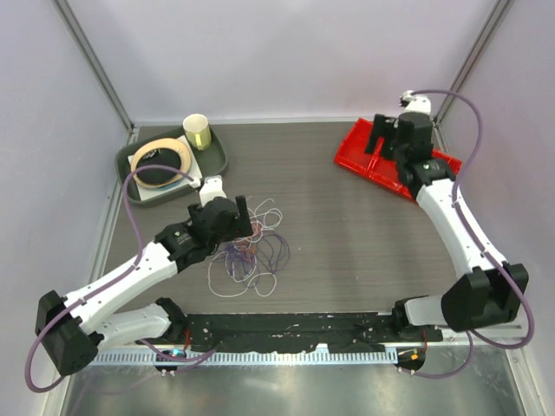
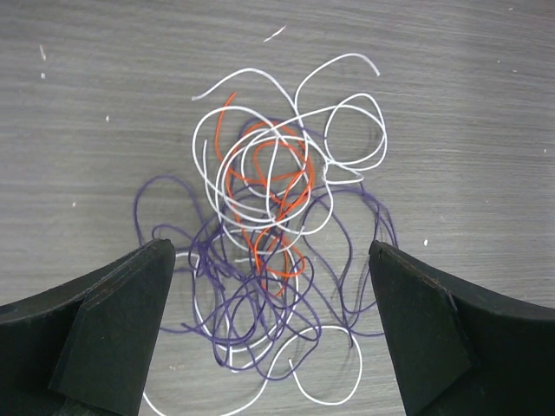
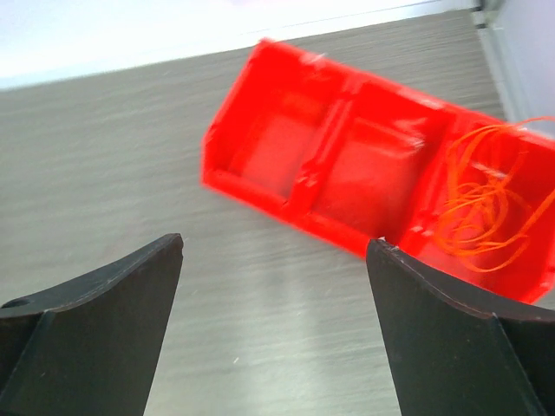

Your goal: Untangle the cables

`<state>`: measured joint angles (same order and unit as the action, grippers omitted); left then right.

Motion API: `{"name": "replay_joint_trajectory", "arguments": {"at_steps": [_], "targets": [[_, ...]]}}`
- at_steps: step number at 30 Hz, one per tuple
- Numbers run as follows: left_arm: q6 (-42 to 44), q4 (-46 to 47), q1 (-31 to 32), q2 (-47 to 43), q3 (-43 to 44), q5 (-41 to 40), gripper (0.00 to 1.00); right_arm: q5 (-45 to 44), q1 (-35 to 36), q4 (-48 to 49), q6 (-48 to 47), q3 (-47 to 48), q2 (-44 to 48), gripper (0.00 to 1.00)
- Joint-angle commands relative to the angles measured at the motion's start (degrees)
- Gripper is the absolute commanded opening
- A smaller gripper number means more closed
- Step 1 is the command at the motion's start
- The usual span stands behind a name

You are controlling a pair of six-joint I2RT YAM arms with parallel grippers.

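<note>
The cables [image 2: 269, 234] are lying in a loose, flat tangle on the table [image 2: 78, 121], white loops overlapping purple ones, an orange-red strand [image 2: 301, 182] threading through the middle. A separate orange cable [image 3: 486, 204] is sitting coiled in the end compartment of the red tray [image 3: 299, 211].

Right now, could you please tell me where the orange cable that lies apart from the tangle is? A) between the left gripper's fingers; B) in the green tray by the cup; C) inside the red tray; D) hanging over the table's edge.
C: the right wrist view shows an orange cable coiled in one compartment of the red tray.
</note>
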<state>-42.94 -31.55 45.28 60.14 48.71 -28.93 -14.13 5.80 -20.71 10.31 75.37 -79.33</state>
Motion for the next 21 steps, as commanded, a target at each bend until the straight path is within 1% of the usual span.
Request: {"name": "replay_joint_trajectory", "arguments": {"at_steps": [1, 2, 3, 4, 5, 6, 7, 8, 9, 10, 12, 13, 15, 17, 19, 21], "targets": [[-5.1, -3.5, -0.3, -2.5, -3.0, 0.3, 1.0, 1.5, 8.3, 4.4, -0.9, -8.5, 5.8, 0.93], [-5.1, -2.6, -0.5, -3.2, -4.0, 1.8, 1.0, 8.3, 10.8, 5.9, -0.4, -10.6, 7.9, 0.93], [-5.7, -0.6, -0.5, -4.7, -6.1, 3.9, 1.0, 11.4, 14.8, 9.7, 0.2, -15.6, 8.8, 0.94], [-5.9, 0.6, -0.5, -5.7, -7.4, 6.9, 1.0, 13.4, 17.0, 11.7, 1.6, -18.5, 10.0, 0.95], [-6.4, 1.8, -0.5, -6.7, -8.6, 7.9, 1.0, 18.0, 19.0, 13.7, 5.0, -21.4, 11.4, 0.95], [-7.3, 4.0, -0.6, -7.9, -11.2, 8.5, 1.0, 18.3, 21.2, 16.7, 6.8, -26.4, 11.7, 0.95], [-7.7, 4.9, -0.6, -9.9, -12.2, 9.8, 1.0, 16.9, 27.0, 17.3, 8.1, -28.1, 11.7, 0.95], [-7.9, 5.8, -0.6, -10.8, -13.3, 10.3, 1.0, 14.9, 29.7, 17.4, 10.6, -29.4, 11.4, 0.95], [-8.3, 7.5, -0.6, -11.6, -15.2, 10.7, 1.0, 10.7, 32.6, 16.8, 12.1, -30.5, 9.5, 0.95], [-9.0, 8.0, -0.8, -12.6, -16.0, 11.1, 1.0, 9.7, 35.9, 16.0, 13.6, -30.3, 8.4, 0.93], [-9.7, 9.4, -0.7, -13.4, -18.4, 11.4, 1.0, 6.7, 38.9, 13.4, 17.6, -29.8, 4.9, 0.91], [-10.8, 10.4, -0.7, -14.0, -19.3, 11.4, 1.0, 6.0, 42.0, 13.2, 18.9, -29.9, 3.8, 0.89], [-11.5, 14.3, -0.7, -14.3, -22.4, 11.8, 1.0, 5.4, 44.8, 14.0, 22.8, -30.8, 1.0, 0.88], [-13.3, 18.3, -0.7, -13.1, -24.7, 11.7, 1.0, 4.8, 48.8, 15.3, 24.8, -31.1, -1.1, 0.86], [-13.8, 20.0, -1.2, -12.0, -25.2, 11.8, 1.0, 4.5, 49.9, 17.3, 26.8, -30.9, -4.4, 0.84], [-14.2, 21.8, -1.5, -9.4, -25.4, 11.9, 0.95, 4.2, 51.1, 17.4, 27.6, -29.8, -6.7, 0.8]]}}
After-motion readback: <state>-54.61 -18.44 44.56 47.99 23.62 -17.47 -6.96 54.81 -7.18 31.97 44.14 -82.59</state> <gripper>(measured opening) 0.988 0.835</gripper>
